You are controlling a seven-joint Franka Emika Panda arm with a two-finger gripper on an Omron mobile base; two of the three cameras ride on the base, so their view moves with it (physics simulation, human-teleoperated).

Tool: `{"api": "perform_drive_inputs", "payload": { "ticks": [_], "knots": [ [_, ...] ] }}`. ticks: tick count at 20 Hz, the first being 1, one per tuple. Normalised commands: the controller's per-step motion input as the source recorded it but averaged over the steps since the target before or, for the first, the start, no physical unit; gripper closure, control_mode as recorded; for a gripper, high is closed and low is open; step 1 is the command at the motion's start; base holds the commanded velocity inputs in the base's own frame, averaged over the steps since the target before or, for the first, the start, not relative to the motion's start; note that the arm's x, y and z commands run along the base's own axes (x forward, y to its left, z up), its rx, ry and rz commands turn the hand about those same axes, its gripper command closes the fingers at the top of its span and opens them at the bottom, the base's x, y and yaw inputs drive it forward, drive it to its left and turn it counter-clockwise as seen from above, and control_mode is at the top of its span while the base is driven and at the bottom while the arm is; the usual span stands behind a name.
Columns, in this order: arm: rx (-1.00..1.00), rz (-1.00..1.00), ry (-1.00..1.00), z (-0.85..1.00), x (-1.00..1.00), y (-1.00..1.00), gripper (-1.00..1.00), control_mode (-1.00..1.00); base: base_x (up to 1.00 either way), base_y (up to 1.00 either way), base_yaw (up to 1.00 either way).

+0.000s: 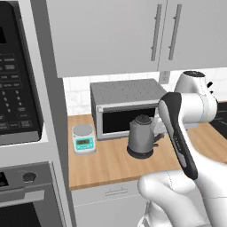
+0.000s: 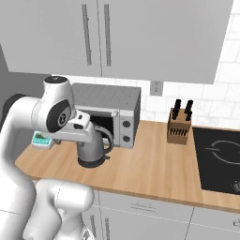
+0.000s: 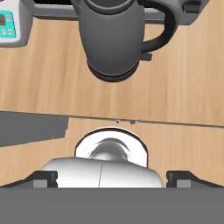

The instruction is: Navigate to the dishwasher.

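Observation:
The dishwasher is out of view; below the counter I see only light grey drawer fronts [image 1: 116, 191] [image 2: 140, 206] with short handles and cabinet doors with upright ones. My gripper [image 3: 111, 177] hangs over the wooden counter [image 1: 106, 164], pointing down, just in front of a dark grey kettle [image 3: 116, 39]. Its two dark fingertips [image 3: 43, 177] stand wide apart with nothing between them, so it is open. In the right base view the hand [image 2: 78, 124] sits at the kettle's [image 2: 91, 147] top left.
A grey microwave [image 1: 126, 106] [image 2: 110, 108] stands behind the kettle [image 1: 142, 137]. A teal kitchen scale [image 1: 83, 138] sits to its left, beside a black built-in oven column [image 1: 17, 88]. To the right are a knife block [image 2: 179, 124] and a black cooktop [image 2: 220, 159]. Wall cabinets [image 2: 140, 33] hang overhead.

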Motion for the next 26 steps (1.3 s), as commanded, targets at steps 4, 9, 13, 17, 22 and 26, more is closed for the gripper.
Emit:
{"api": "perform_drive_inputs", "payload": {
  "ticks": [4,9,13,17,22,26],
  "knots": [
    [0.0,0.0,0.0,-0.11,-0.12,0.0,-1.0,-1.0,0.0,0.0,0.0],
    [0.0,0.0,0.0,0.0,0.0,0.0,-1.0,-1.0,0.0,0.0,0.0],
    [0.0,0.0,0.0,0.0,0.0,0.0,-1.0,1.0,-0.74,0.0,0.0],
    [0.0,0.0,0.0,0.0,0.0,0.0,-1.0,1.0,-1.0,0.0,0.01],
    [0.0,0.0,0.0,0.0,0.0,0.0,-1.0,1.0,-0.81,0.01,0.0],
    [0.0,0.0,0.0,0.0,0.0,0.0,-1.0,1.0,-0.24,0.0,-0.32]
  ]
}}
